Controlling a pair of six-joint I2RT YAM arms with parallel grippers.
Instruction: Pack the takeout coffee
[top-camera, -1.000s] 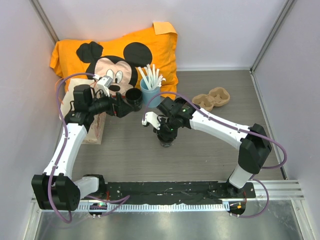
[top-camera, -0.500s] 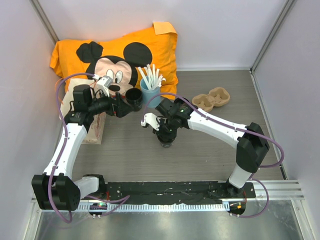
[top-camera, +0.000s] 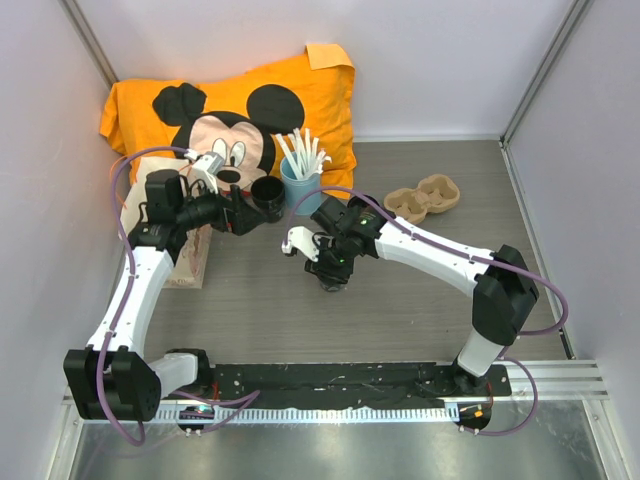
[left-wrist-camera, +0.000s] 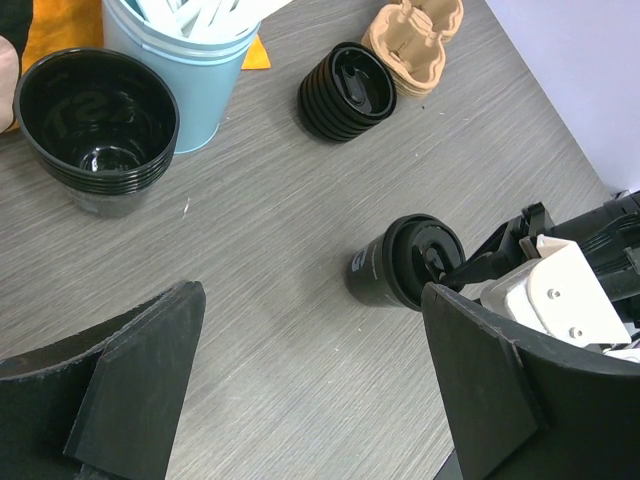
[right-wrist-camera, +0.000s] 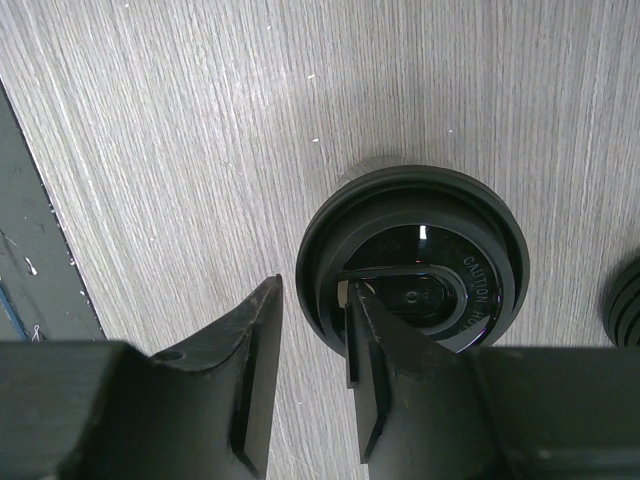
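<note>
The small, dark translucent takeout coffee cup (right-wrist-camera: 415, 262) with its black ridged lid stood upright near the middle of the grey wood-grain table (top-camera: 420, 300). It was directly beneath the right gripper (right-wrist-camera: 312, 300), whose narrowly parted jaws straddled the lid's rim without pinching it. The left gripper (left-wrist-camera: 310, 380) gaped wide, holding nothing.

Beneath the black right claw (right-wrist-camera: 308, 310), the takeout coffee (right-wrist-camera: 415, 255) shows a glossy black lid with raised lettering on the grey wood-grain surface (right-wrist-camera: 180, 120). Beyond the claw are a light blue cup (top-camera: 299, 190) of white sticks (top-camera: 303, 152), a tan carrier (top-camera: 424, 197) and an orange cushion (top-camera: 325, 100) with a Mickey Mouse print.
</note>
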